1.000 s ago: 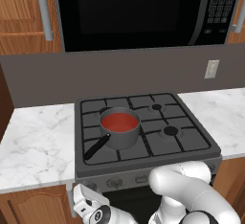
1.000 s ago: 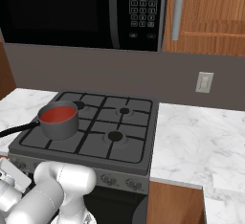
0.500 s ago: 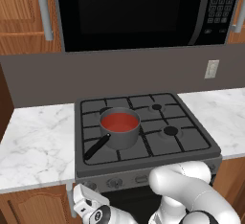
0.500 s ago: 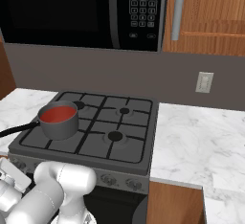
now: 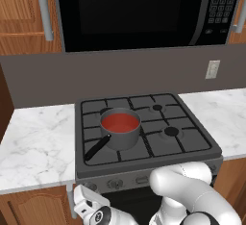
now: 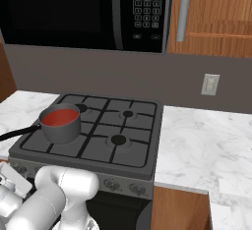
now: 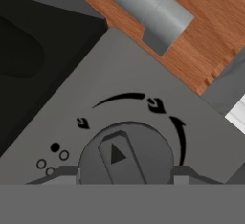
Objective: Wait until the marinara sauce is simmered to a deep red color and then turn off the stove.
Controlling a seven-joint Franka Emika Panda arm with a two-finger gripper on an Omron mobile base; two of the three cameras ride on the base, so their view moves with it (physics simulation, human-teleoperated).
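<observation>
From your left base view, the stove [image 5: 144, 132] sits between two stretches of white marble counter [image 5: 33, 137], under the black microwave [image 5: 134, 12]. The saucepan [image 5: 120, 130] stands on the front-left burner, and the marinara sauce [image 5: 120, 122] in it shows as a flat orange-red disc ringed by the dark rim. The pan's handle [image 5: 97, 148] runs toward the stove's front-left corner and stops short of the edge. The other three burners are bare, so you have open grate to the right of the pan and behind it. The arm folds down in front of the stove's front panel, with the tool [image 5: 89, 202] low by the panel's left end, just beside the wooden cabinet door [image 5: 33, 209].

From your right base view, the pan sits near the stove's left edge and its handle reaches out past that edge over the counter. A wide run of counter lies to the stove's right, below the wall outlet [image 6: 210, 84].

In your hand view, a round grey knob [image 7: 125, 155] with a raised bar and arrow mark sits on the front panel, close up. The fingertips [image 7: 64, 173] press against the knob's two sides, so the tool is pinching the knob. A grey cabinet handle [image 7: 148, 7] and wood lie just past the panel's edge.
</observation>
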